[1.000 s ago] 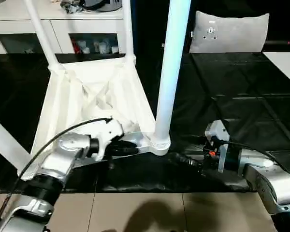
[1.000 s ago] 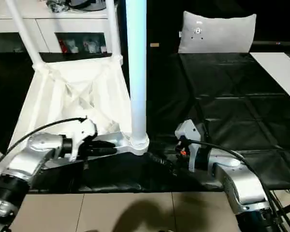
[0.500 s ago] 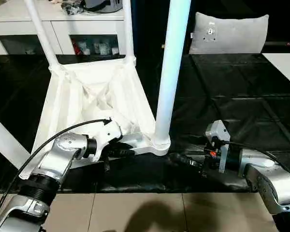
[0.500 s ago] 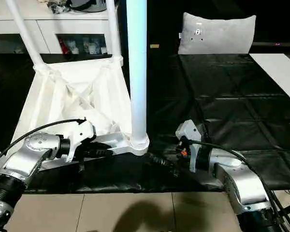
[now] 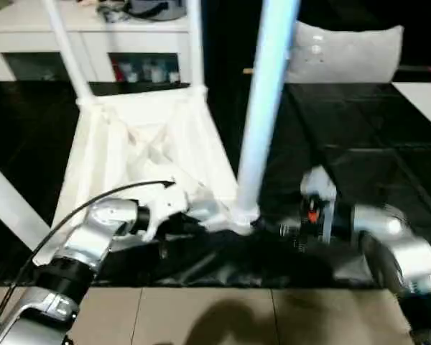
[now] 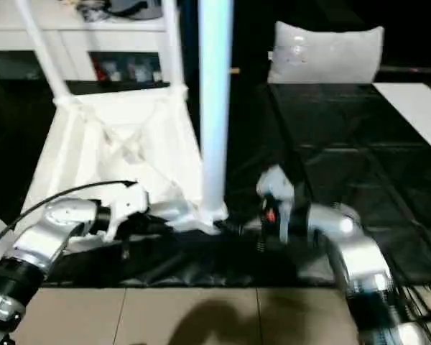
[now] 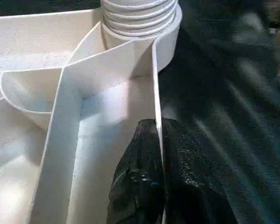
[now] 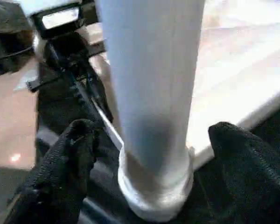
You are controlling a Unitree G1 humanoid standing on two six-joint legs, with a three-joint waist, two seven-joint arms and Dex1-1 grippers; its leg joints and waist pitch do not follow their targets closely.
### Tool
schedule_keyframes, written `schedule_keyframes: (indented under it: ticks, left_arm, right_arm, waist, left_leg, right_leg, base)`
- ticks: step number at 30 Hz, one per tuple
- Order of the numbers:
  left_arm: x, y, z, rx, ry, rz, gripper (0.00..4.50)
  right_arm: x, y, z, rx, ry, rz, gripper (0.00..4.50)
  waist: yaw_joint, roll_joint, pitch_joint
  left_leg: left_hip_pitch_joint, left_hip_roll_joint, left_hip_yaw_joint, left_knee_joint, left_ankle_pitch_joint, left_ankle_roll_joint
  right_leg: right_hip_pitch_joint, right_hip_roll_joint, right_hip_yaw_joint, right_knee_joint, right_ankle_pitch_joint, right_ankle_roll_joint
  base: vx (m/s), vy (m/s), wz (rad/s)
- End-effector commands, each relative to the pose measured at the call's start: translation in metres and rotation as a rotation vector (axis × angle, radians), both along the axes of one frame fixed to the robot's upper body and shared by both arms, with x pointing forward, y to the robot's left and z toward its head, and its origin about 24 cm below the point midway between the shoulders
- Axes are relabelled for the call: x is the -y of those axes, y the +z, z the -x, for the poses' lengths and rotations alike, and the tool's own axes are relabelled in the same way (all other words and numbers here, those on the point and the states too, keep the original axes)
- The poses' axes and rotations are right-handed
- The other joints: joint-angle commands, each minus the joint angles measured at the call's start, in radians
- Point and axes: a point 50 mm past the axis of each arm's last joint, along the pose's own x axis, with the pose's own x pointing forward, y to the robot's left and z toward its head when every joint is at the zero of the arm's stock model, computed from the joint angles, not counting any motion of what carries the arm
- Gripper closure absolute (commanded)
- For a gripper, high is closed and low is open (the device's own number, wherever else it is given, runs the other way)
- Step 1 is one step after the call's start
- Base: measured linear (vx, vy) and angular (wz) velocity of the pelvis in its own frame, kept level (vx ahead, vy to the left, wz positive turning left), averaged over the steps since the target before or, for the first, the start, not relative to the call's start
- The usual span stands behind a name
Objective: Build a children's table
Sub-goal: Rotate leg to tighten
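The children's table top (image 5: 140, 154) lies upside down on the black-covered work table (image 5: 359, 136), its ribbed underside facing up, with its near edge by the work table's front edge. A white leg (image 5: 262, 108) stands upright in the near corner socket (image 5: 243, 215) on the robot's right side, and two more legs rise from the far corners.

The left gripper (image 7: 158, 154) is closed tight on the thin rim wall of the top, a short way along from that socket. In the left wrist view its two black fingers (image 7: 140, 177) pinch the wall from either side (one inside the ribbed tray, one outside over the black cover), with only the plastic edge between them.

The right gripper (image 8: 144, 154) stands wide apart around the base of the upright leg, just above the socket collar. In the right wrist view one black finger (image 8: 67, 163) sits on one side of the tube and the other (image 8: 245, 158) on the opposite side, each with a visible gap to the white surface, so it surrounds the leg without clamping it. From the head camera the right gripper (image 5: 273, 228) sits low, just beside the socket.
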Motion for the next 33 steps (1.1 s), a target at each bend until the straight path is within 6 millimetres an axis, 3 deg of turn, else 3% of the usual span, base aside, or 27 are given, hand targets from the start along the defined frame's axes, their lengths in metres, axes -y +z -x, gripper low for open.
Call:
schedule_keyframes:
  ticks: [1,4,8,14,20,23,28,30,31,32,33]
  left_arm:
    - [0.014,-0.011,0.013,-0.048,-0.143,-0.046,4.50]
    - [0.014,-0.011,0.014,-0.047,-0.184,-0.061,4.50]
    - [0.014,-0.007,0.013,-0.046,-0.200,-0.061,4.50]
    - [0.009,-0.006,0.009,-0.053,-0.180,-0.054,4.50]
    - [0.007,-0.006,0.009,-0.070,-0.157,-0.034,4.50]
    - [0.009,-0.006,0.009,-0.085,-0.133,-0.001,4.50]
    - [0.012,-0.007,0.006,-0.095,-0.071,0.017,4.50]
    - [0.015,-0.008,-0.005,-0.075,0.065,0.012,4.50]
    - [0.016,-0.007,-0.011,-0.071,0.128,0.019,4.50]
    - [0.016,-0.006,-0.014,-0.071,0.168,0.024,4.50]
    - [0.017,-0.006,-0.016,-0.067,0.195,0.027,4.50]
  right_arm:
    - [-0.001,-0.002,0.001,-0.023,0.067,0.016,0.69]
    - [-0.002,-0.003,0.001,-0.045,0.125,0.026,0.92]
    - [-0.002,-0.004,0.001,-0.081,0.187,0.031,1.35]
    - [0.001,-0.006,0.004,-0.134,0.237,0.025,1.80]
    - [0.003,-0.010,0.007,-0.155,0.249,0.021,2.35]
    - [-0.001,-0.012,0.011,-0.170,0.249,-0.008,2.42]
    - [-0.014,-0.017,0.014,-0.178,0.166,-0.052,2.49]
    - [-0.029,-0.026,0.009,-0.145,-0.017,-0.027,2.50]
    - [-0.034,-0.030,0.004,-0.141,-0.114,-0.016,2.50]
    - [-0.037,-0.032,0.000,-0.142,-0.177,-0.009,2.50]
    - [-0.039,-0.033,-0.002,-0.142,-0.223,-0.004,2.50]
  waist:
    - [-0.001,-0.011,-0.067]
    - [0.016,-0.013,-0.070]
    - [0.026,-0.016,-0.064]
    - [0.028,-0.013,-0.063]
    - [0.031,-0.012,-0.067]
    - [0.031,-0.008,-0.067]
    - [0.030,-0.007,-0.065]
    - [0.022,-0.004,-0.060]
    - [0.015,0.000,-0.053]
    - [0.001,-0.005,-0.043]
    - [-0.013,0.000,-0.038]
  left_leg:
    - [-0.013,0.062,-0.016,-0.063,-0.020,0.098]
    - [-0.013,0.060,-0.010,-0.058,0.006,0.107]
    - [-0.011,0.057,-0.005,-0.061,-0.042,0.087]
    - [-0.009,0.055,-0.005,-0.064,-0.076,0.070]
    - [-0.010,0.056,-0.006,-0.061,-0.051,0.076]
    - [-0.010,0.056,-0.006,-0.061,-0.053,0.076]
    - [-0.011,0.057,-0.008,-0.064,-0.054,0.070]
    - [-0.010,0.052,-0.006,-0.067,-0.086,0.053]
    - [-0.004,0.043,-0.004,-0.067,-0.124,0.035]
    - [0.006,0.028,0.000,-0.064,-0.173,0.013]
    - [0.016,0.016,-0.003,-0.053,-0.230,0.001]
  right_leg:
    - [0.056,-0.085,0.082,-0.040,-0.200,-0.110]
    - [0.055,-0.088,0.087,-0.032,-0.174,-0.128]
    - [0.052,-0.088,0.091,-0.040,-0.261,-0.114]
    - [0.051,-0.084,0.088,-0.052,-0.326,-0.080]
    - [0.051,-0.083,0.089,-0.044,-0.275,-0.097]
    - [0.051,-0.083,0.089,-0.044,-0.266,-0.106]
    - [0.051,-0.082,0.088,-0.047,-0.278,-0.093]
    - [0.051,-0.082,0.085,-0.057,-0.337,-0.076]
    - [0.045,-0.079,0.078,-0.074,-0.420,-0.049]
    - [0.040,-0.073,0.062,-0.102,-0.553,0.006]
    - [0.037,-0.072,0.036,-0.125,-0.664,0.066]
  base:
    - [0.000,0.000,0.00]
    - [0.000,0.000,0.00]
    - [0.000,0.000,0.00]
    - [0.000,0.000,0.00]
    - [0.000,0.000,0.00]
    - [0.000,0.000,0.00]
    - [0.000,0.000,0.00]
    - [0.000,0.000,0.00]
    - [0.000,0.000,0.00]
    - [-0.059,-0.013,-0.04]
    - [-0.059,-0.013,-0.04]
